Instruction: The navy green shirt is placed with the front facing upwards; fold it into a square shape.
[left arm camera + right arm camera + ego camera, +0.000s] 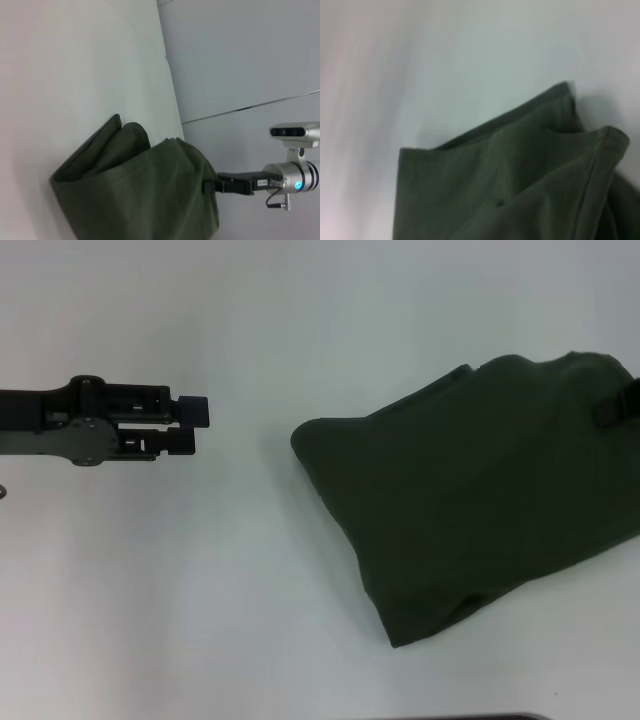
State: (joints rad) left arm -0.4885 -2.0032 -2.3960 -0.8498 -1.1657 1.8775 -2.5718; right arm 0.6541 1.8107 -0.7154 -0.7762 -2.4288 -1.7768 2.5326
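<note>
In the head view, the dark olive-green cotton shirt [480, 500] lies folded into a rough, tilted four-sided bundle on the right half of the plain white bench [180, 590], its far right corner running to the picture's edge. No lettering shows on the upper surface. The left end effector [192, 426] reaches in from the left edge, well apart from the shirt, its two black fingers [194, 411] partly open with nothing between them. The right end effector [612, 408] shows only as a dark piece at the shirt's far right corner, resting against the cloth.

In the left wrist view, the shirt [145, 195] sits as a layered heap on the bench [75, 75], and the right end effector [209, 186] meets its raised corner, which appears nipped between the fingers.

In the right wrist view, folded layers and a hemmed edge of the shirt [510, 185] fill the lower part over the bench [470, 50].
</note>
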